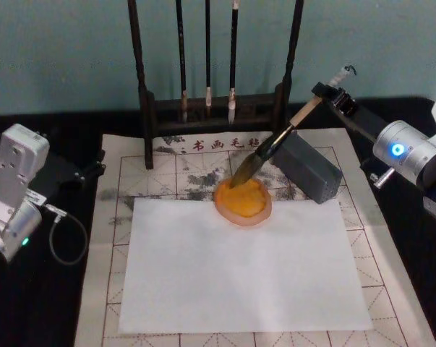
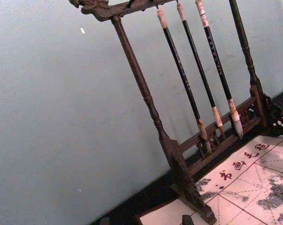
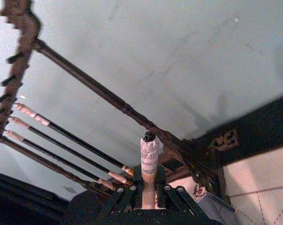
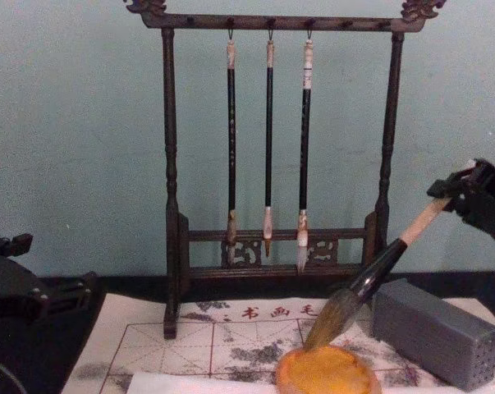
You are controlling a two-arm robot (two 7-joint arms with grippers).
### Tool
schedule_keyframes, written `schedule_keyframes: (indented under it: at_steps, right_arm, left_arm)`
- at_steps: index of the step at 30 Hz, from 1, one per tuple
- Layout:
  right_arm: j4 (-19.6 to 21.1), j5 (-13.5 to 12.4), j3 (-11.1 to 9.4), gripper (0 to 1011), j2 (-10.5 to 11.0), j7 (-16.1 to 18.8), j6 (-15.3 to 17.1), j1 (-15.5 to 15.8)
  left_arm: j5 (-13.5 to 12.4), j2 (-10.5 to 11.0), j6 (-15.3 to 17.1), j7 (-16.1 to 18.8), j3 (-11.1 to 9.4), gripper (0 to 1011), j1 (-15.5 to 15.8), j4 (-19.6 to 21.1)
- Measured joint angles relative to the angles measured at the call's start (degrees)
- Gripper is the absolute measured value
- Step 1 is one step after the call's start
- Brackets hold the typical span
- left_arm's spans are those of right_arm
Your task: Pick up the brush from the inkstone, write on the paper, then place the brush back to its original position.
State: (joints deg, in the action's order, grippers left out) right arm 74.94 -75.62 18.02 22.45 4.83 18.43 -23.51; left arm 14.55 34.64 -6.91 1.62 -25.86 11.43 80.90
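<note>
Gridded mat (image 1: 110,289) — right gripper (image 1: 325,94) tight on brush (image 1: 275,141), tuft on inkstone (image 1: 248,206) — left gripper (image 1: 93,170) idle leftward.

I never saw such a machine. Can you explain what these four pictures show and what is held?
It is a robot with two arms. One picture looks down from its head, one looks forward from its chest, two come from its wrists. The right gripper is shut on the brush, which leans with its bristles at the inkstone. The left gripper is parked at the left. White paper and a grey block lie on a gridded mat. Behind stands a rack with three thin brushes.
</note>
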Motion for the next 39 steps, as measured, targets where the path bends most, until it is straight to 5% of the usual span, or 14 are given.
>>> schedule_keyframes:
  at_steps: [15,26,39]
  right_arm:
    - [5.1,7.5,4.8,185,5.1,5.6,-7.9,1.2]
    - [6.5,13.2,5.4,185,5.6,8.1,-12.2,1.6]
    - [7.6,17.8,5.7,185,5.7,11.0,-13.4,2.2]
  left_arm:
    - [0.0,0.0,0.0,0.0,0.0,1001,0.0,0.0]
    - [0.0,0.0,0.0,0.0,0.0,1001,0.0,0.0]
    - [0.0,0.0,0.0,0.0,0.0,1001,0.0,0.0]
